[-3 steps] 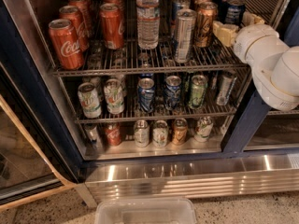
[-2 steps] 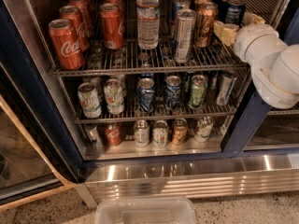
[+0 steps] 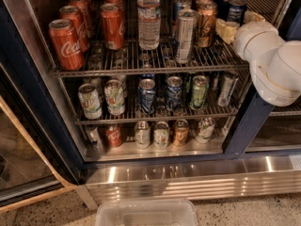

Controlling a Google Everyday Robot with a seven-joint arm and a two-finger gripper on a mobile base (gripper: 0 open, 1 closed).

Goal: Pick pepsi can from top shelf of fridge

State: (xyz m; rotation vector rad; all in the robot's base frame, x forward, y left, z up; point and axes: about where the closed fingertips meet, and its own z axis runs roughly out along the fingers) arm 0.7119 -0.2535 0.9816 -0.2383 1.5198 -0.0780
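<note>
The pepsi can [image 3: 236,8], deep blue with a silver lid, stands at the right rear of the top shelf [image 3: 141,64], a wire rack in the open fridge [image 3: 244,126]. My gripper [image 3: 239,23] reaches in from the right at the shelf's right end, just in front of the pepsi can. Its two yellowish fingers [image 3: 225,30] are spread, one to the can's left and one to its right, and hold nothing. The white arm [image 3: 275,65] covers the shelf's right edge.
A tall slim silver can [image 3: 184,29] and a bronze can [image 3: 206,25] stand just left of the gripper. A water bottle [image 3: 148,18] and red Coke cans [image 3: 66,44] fill the left. Lower racks hold several cans. A clear plastic bin [image 3: 146,213] sits on the floor; the glass door [image 3: 23,149] is open at left.
The arm has edged slightly deeper toward the pepsi can. The cans have not moved.
</note>
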